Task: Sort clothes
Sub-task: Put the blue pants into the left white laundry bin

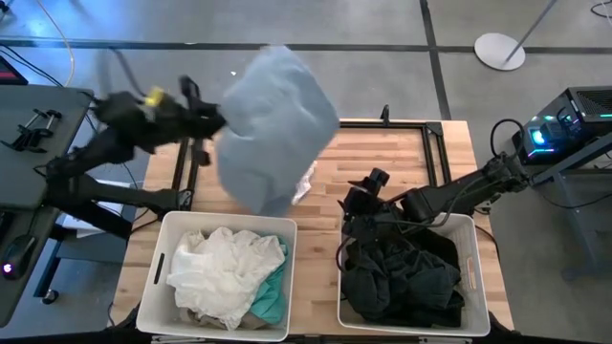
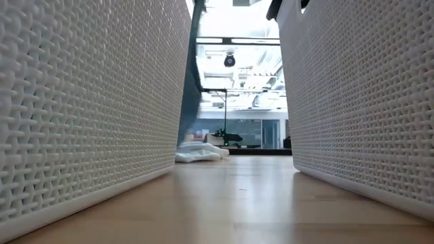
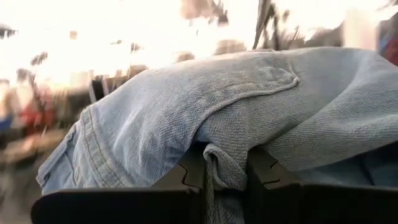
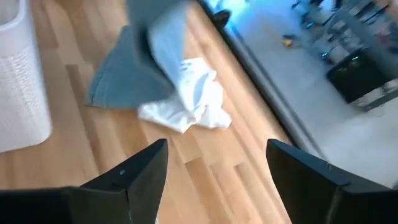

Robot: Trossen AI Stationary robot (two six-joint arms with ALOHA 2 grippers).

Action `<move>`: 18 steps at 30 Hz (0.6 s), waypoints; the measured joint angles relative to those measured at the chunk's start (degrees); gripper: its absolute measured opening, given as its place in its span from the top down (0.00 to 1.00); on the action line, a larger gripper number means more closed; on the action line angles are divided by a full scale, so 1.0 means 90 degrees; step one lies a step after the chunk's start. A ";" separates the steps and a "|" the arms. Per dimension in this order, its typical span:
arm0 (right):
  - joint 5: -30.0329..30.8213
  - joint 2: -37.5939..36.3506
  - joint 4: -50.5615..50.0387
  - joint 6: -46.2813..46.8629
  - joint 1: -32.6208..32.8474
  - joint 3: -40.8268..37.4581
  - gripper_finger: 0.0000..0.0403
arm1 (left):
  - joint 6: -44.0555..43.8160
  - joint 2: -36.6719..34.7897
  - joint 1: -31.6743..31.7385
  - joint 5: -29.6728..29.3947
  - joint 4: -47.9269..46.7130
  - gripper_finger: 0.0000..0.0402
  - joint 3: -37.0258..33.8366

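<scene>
Clothes were split across your wooden table (image 1: 382, 153): a pale blue-grey denim garment (image 1: 275, 129) hung lifted above the far half, and a crumpled white garment (image 4: 193, 102) lay on the boards beneath it. Light pieces, white and teal, filled the left basket (image 1: 163, 253); black and charcoal ones filled the right basket (image 1: 473, 287). Grey floor surrounded the table, and the low camera looked between the two woven basket walls into a bright room. Your left gripper (image 3: 225, 177) was raised over the table's far left, its fingers pinching a fold of the denim, whose stitched seams showed clearly. Your right gripper (image 4: 214, 171) hovered at the dark basket's far rim, fingers spread wide and holding nothing.
</scene>
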 joint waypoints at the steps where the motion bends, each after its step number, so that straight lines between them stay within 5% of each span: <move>1: 0.0166 0.0000 0.0000 -0.0003 0.0039 0.0000 0.36 | 0.0077 0.0021 -0.0083 0.0046 -0.0025 0.92 0.0293; 9: 0.1471 -0.0109 0.0010 -0.0002 0.0415 0.0000 0.36 | 0.0274 0.0951 -0.0801 0.0822 0.0041 0.92 0.3242; 18: 0.1550 -0.0231 0.0010 0.0017 0.0540 0.0003 0.36 | -0.0897 0.2505 -0.1614 0.2389 -0.0417 0.92 0.5956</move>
